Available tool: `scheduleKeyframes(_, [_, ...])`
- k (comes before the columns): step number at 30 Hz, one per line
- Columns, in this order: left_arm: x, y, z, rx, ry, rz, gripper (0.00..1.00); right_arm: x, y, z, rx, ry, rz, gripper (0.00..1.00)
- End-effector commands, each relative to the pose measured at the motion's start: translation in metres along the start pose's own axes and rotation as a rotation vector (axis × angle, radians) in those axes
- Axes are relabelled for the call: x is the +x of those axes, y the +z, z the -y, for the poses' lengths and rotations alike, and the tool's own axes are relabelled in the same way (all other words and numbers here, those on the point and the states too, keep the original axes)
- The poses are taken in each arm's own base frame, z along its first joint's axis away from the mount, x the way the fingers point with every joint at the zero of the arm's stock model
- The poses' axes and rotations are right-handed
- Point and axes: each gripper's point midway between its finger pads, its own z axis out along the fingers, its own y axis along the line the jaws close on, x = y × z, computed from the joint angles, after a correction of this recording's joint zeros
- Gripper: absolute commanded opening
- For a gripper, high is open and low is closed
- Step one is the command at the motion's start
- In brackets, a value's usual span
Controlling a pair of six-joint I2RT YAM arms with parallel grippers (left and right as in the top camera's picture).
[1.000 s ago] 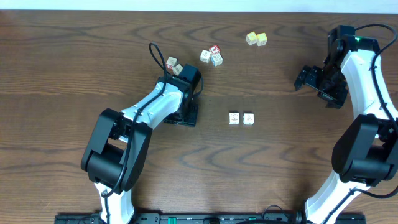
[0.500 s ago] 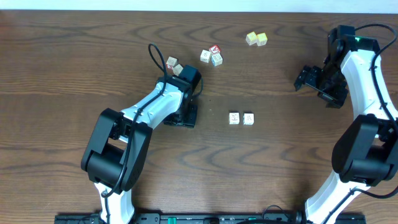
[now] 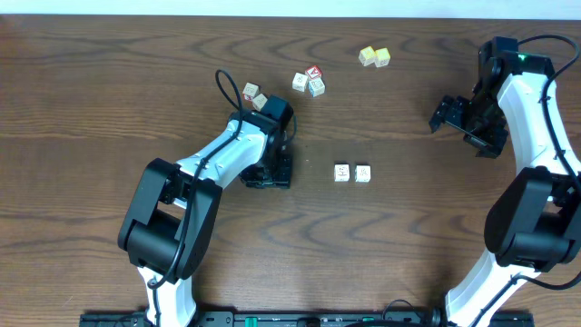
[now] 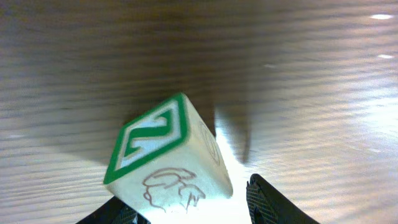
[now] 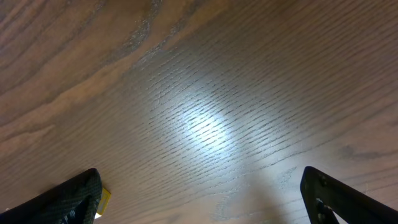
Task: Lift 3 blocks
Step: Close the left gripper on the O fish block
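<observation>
One block (image 4: 168, 162), a whitish wooden cube with rounded corners, sits tilted between the fingers of the left pincer (image 4: 189, 198), which has narrowed onto it. Its upper face has a green border around a green letter, and the face below bears a thin line drawing. From overhead that pincer hides it, near the middle of the table (image 3: 109, 73). At 3 o'clock from there lie two white cubes, just beside each other and faintly printed. The right pincer (image 5: 200, 186) gapes wide over shiny, dark-grained wood on the table's 3 o'clock side.
</observation>
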Motion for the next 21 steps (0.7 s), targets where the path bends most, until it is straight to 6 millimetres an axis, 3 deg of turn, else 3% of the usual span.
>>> scheduleKeyframes(1, [0.0,-0.016,0.031,0.159,0.004,-0.007,0.49,-0.004,-0.015,0.0,-0.015,0.017,0.045,0.99])
scheduleKeyframes(6, [-0.002,-0.028,0.032,0.166,0.026,0.026,0.47,-0.004,-0.015,0.0,-0.015,0.017,0.045,0.99])
scheduleKeyframes(11, [-0.027,-0.056,-0.01,-0.104,0.085,0.214,0.65,-0.004,-0.015,0.0,-0.015,0.017,0.045,0.99])
scheduleKeyframes(14, [-0.037,-0.068,-0.033,-0.256,0.121,0.283,0.66,-0.004,-0.015,0.0,-0.015,0.017,0.045,0.99])
scheduleKeyframes(17, [-0.038,-0.064,-0.033,-0.262,0.157,0.27,0.66,-0.004,-0.015,0.0,-0.015,0.017,0.045,0.99])
scheduleKeyframes(21, [-0.027,-0.042,-0.011,-0.171,0.309,0.185,0.67,-0.004,-0.015,0.0,-0.015,0.017,0.045,0.99])
